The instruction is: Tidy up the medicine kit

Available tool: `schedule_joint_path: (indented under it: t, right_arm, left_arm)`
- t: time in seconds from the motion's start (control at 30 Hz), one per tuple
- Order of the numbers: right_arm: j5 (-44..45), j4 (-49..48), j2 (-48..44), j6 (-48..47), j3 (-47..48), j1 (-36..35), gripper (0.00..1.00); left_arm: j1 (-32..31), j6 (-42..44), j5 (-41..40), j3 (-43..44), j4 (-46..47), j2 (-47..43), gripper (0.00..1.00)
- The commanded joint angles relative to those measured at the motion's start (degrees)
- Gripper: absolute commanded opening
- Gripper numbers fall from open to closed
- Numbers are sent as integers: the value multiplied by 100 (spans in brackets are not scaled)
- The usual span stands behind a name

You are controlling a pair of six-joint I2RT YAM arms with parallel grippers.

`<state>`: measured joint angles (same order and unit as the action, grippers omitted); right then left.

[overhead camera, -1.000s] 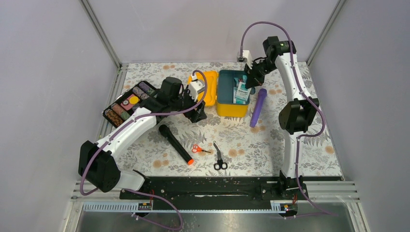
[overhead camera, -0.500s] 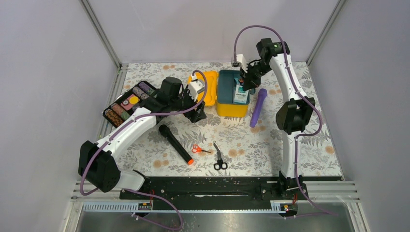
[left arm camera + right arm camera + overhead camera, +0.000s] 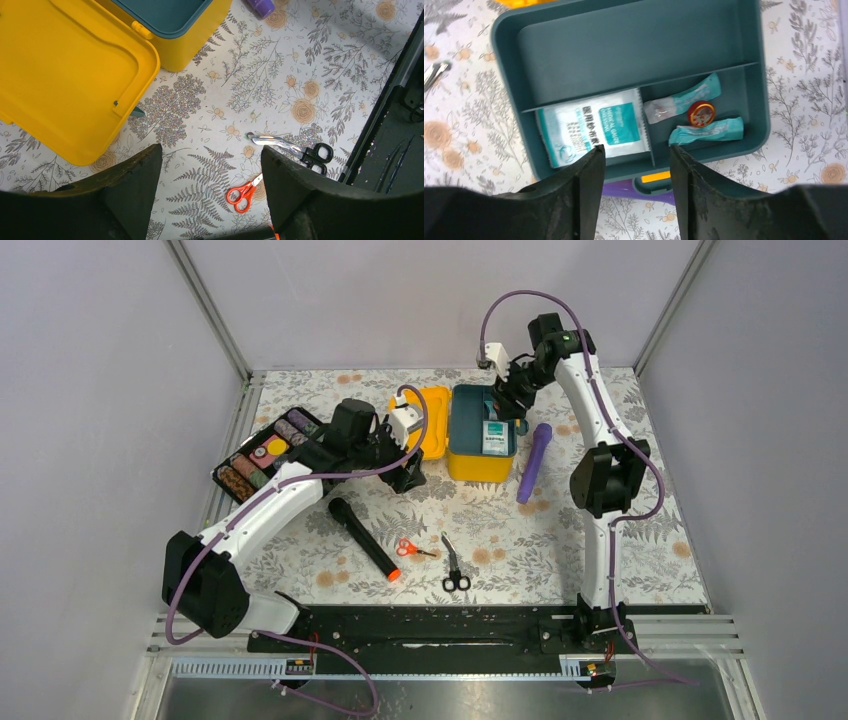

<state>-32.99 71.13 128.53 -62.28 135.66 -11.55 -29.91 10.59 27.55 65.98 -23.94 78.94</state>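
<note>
Right wrist: right pincer (image 3: 635,155) parted, empty above medicine kit (image 3: 624,50); left pincer (image 3: 210,165) wide, empty. Filling step; next likely purple tube (image 3: 533,462) beside kit.

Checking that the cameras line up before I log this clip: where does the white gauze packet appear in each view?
Top external: the gauze packet lies in the right side of the teal tray, upper centre.
Left wrist: not in it; only a corner of the teal tray shows at the top edge.
Right wrist: the gauze packet sits lower left of centre, in the tray's lower-left compartment.
Shared landmark: the teal tray.
</note>
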Motion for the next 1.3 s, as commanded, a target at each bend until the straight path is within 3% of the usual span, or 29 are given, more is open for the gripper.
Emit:
schedule_joint_path:
  t: [0.0,0.07,0.2,0.3,0.33,0.37,0.4,0.47,0.57,0.67,0.73,0.77,0.8,0.9,1.0,1.13,1.27]
  right_arm:
    - [104,-921,-326,895,-264,-55,56]
    - [18,-1053,-394,1157,-425,-54,47]
    - [-219,-1057,-478,1664,-761,-49,20]
    - [-414,-1127,-735,2187,-1118,-63,14]
    - [-486,-1261,-913,2337,-1350,-66,14]
    - [-518,-1391,-1125,2485,-1561,-82,15]
    - [-523,-1542,-1340,2616,-1763,-90,16]
    - [-464,-1833,-1757,2949,-2143,-102,19]
    - [-90,-2744,-2833,4023,-3085,-109,30]
    - [175,-5178,-4413,5139,-5370,-107,58]
    - [291,-6296,-5171,5940,-6697,-182,88]
    - [296,-6500,-5394,6153,-7118,-276,98]
    - [375,-6486,-5513,6396,-7382,-433,99]
    - [706,-6312,-5696,6531,-7962,-1002,99]
    - [688,-6287,-5772,6271,-8517,-1494,98]
    - [882,-6138,-5666,6068,-8926,-1812,81]
    - [929,-6303,-5659,6026,-9265,-1948,71]
  left_arm:
    - [38,45,-57,23,170,-72,72]
    - [38,31,-72,13,186,-79,72]
    - [38,31,-160,-20,187,-101,72]
    - [38,29,-509,-44,180,-160,72]
    - [36,-34,-885,-53,195,-253,77]
    - [23,-117,-1397,-85,289,-359,93]
    - [13,-220,-1847,-126,425,-460,98]
    - [25,-215,-2312,-132,647,-614,99]
    - [22,-320,-2350,-8,804,-818,99]
    - [18,-432,-1396,-218,1032,-1086,99]
    - [3,-401,-610,-421,1088,-1177,99]
    - [-40,-199,-271,-442,959,-1171,99]
    - [-117,-146,-120,-540,994,-1190,99]
    - [-192,-1190,-541,-1082,1570,-1359,99]
    - [-273,-1416,-546,-910,949,-1205,99]
    - [-331,-1336,-353,-793,427,-1045,92]
    - [-351,-1205,-179,-1436,742,-1218,82]
